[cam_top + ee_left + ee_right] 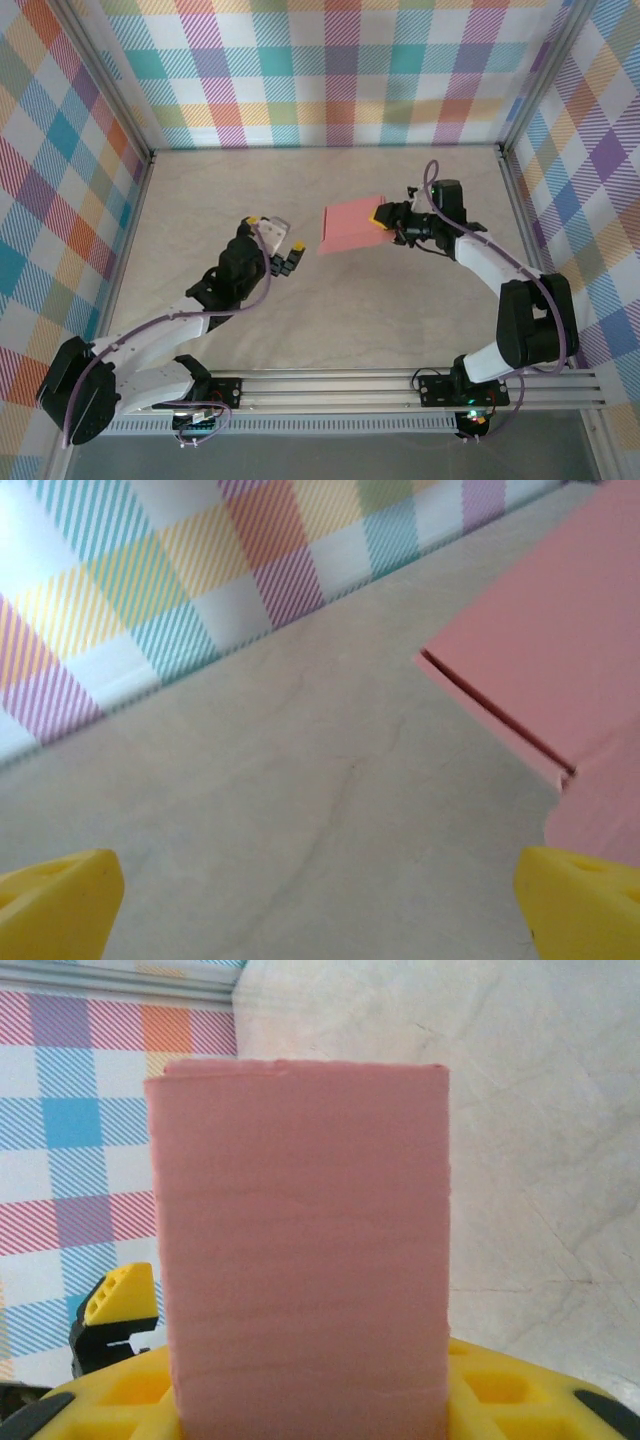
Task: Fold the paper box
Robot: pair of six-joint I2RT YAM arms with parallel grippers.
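Plaid walls (330, 70) are closing in a pale beige table (330, 310), bare apart from the arms and the work. A little right of the table's middle, nearer the far edge than the near one, the paper box (352, 224) is sitting in the right gripper (385, 215) as a thick salmon-pink body. The jaws are pinching its right end at a moderate gap, so the box is reaching out leftward. This likely presents the free end for the next crease. Whether that end is touching the table I cannot tell. The left gripper (277, 236) is hovering just beside the box's left edge, apart from it, jaws spread wide and holding nothing, its yellow fingertips (55, 905) framing bare table, seemingly lining up to take the free end.
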